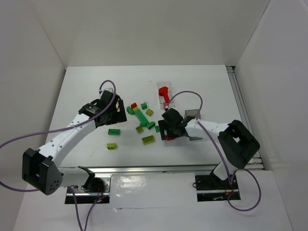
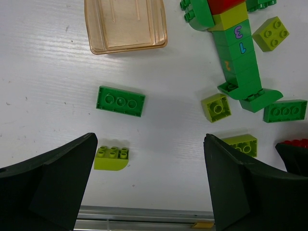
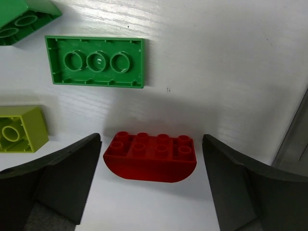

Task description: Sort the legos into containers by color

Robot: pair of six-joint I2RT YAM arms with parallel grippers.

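Legos (image 1: pixel 142 118), small studded plastic bricks, lie loose mid-table: about five dark green, five lime and two red, plus one red piece in the clear plastic box (image 1: pixel 168 84). The left gripper (image 2: pixel 149 144), spread and empty, mostly hides the amber plastic box (image 2: pixel 126 24) from overhead. The right gripper (image 3: pixel 151 142), also spread, straddles a red curved brick (image 3: pixel 150 161) without touching it, beside the smoky-grey translucent box (image 1: pixel 191 114).
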